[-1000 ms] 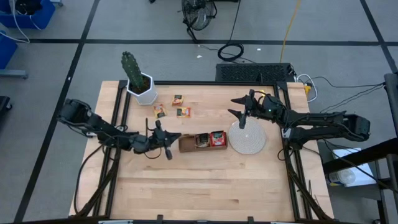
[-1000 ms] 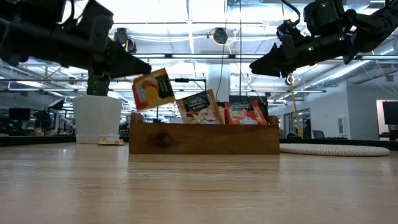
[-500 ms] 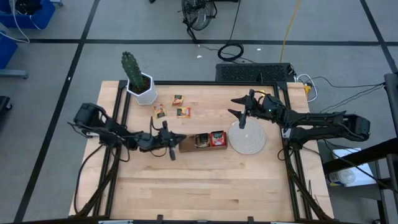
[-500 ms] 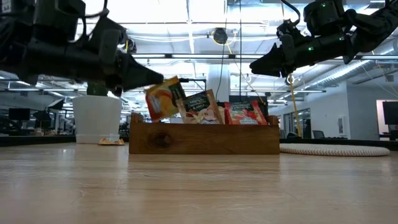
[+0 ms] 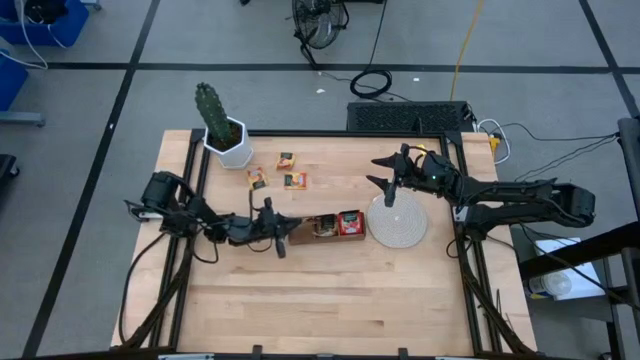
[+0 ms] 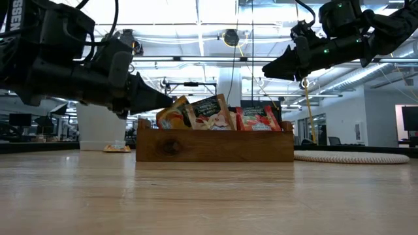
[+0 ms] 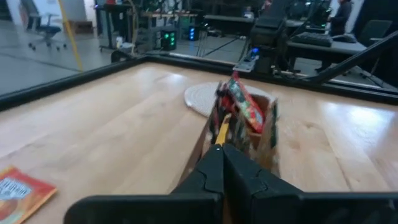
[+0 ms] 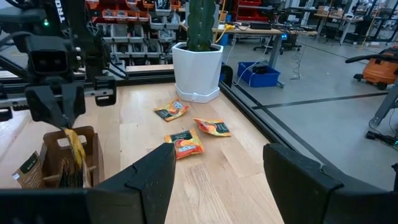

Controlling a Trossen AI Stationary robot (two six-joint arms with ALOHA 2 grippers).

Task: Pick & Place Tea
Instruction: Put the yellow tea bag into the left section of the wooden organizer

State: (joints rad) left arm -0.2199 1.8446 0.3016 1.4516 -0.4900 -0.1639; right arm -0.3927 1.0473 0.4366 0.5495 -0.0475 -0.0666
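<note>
Grey floor point(image 5: 90, 60) (black cables point(image 5: 372, 80) trailing), ceiling strip lights point(image 6: 196, 13)

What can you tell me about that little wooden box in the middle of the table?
The wooden box is a long, low, brown tray with open compartments, resting flat on the table beside the round whitish mat. Tea sachets stand upright in it: a red one, a tan one, and a yellow-orange one that the left gripper's shut fingers are lowering into its end compartment.
</note>
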